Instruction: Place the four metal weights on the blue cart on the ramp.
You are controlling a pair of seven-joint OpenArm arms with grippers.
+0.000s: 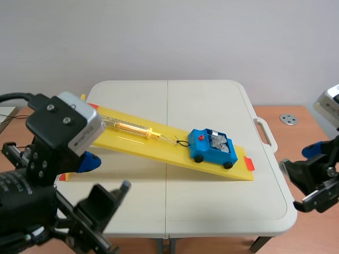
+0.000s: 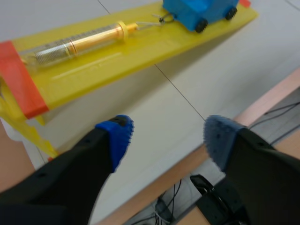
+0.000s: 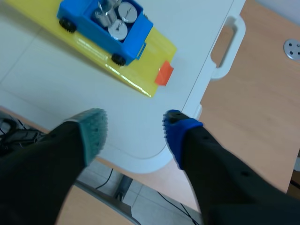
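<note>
Scene view: the yellow ramp (image 1: 137, 142) runs across the white worktop (image 1: 212, 100), with its high end toward 9 o'clock and its low end toward 4 o'clock. The blue cart (image 1: 207, 152) is parked near the low end, hooked to a spring scale (image 1: 130, 127) that lies up the slope toward 10 o'clock. The metal weights (image 1: 218, 142) are piled in its bed. The left jaws hang low around 8 o'clock and the right jaws sit off the worktop's edge near 4 o'clock, both well apart from the cart.

Left wrist view: the left jaws are spread wide with nothing between the blue pads (image 2: 119, 136), just bare worktop (image 2: 164, 108). The ramp (image 2: 117, 58) crosses ahead of them. The spring scale (image 2: 79, 42) is at roughly 11 o'clock from the jaws and the cart (image 2: 197, 11) is out at 1 o'clock.

Right wrist view: the right jaws are also spread and empty, with the pads (image 3: 93, 131) over the worktop's corner (image 3: 140, 159). The cart (image 3: 136, 40) sits at about 11 o'clock from them on the ramp (image 3: 140, 70). Silver discs of the weights (image 3: 119, 21) are clustered in the bed, though an exact count is hard to make.

Every weight that shows is in the cart, so the loading step looks finished or nearly so. The next move probably just calls for keeping both arms clear so nothing nudges the cart down the slope.
</note>
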